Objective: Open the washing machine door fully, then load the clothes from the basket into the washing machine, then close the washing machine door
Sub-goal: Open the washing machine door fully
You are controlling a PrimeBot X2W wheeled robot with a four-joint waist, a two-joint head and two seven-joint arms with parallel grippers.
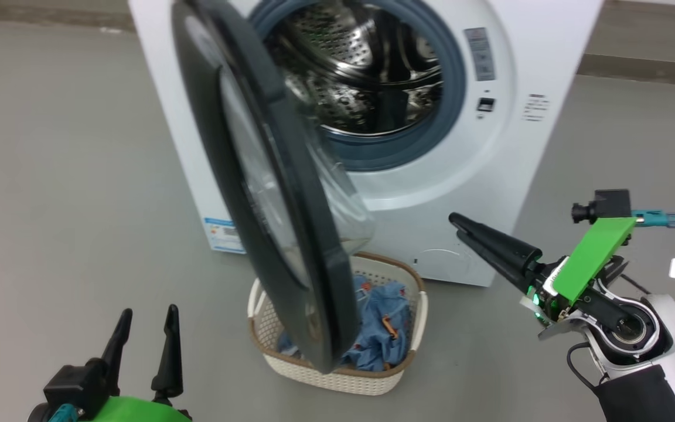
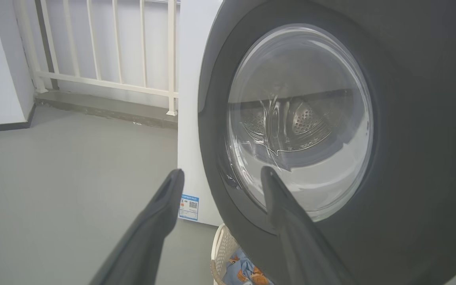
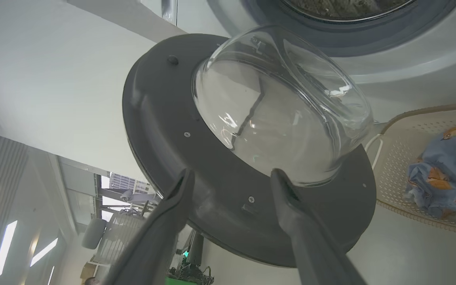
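left gripper [image 1: 149, 312] waits with fingers spread and empty, the door [image 1: 290, 234] well ahead and right of its tips. the door is only part-swung, so its glossy dark rim and bulging clear glass bowl [image 3: 275, 107] overhang the basket [image 1: 413, 310], perhaps brushing its woven-look edge; hard to tell. soft blue printed clothes [image 1: 381, 328] lie crumpled inside. behind, the washing machine [image 1: 490, 176] shows a dimpled steel drum [image 1: 361, 58]. right gripper [image 1: 457, 225], fingers parted on nothing, points at the door's inner face, likely to push it wider.
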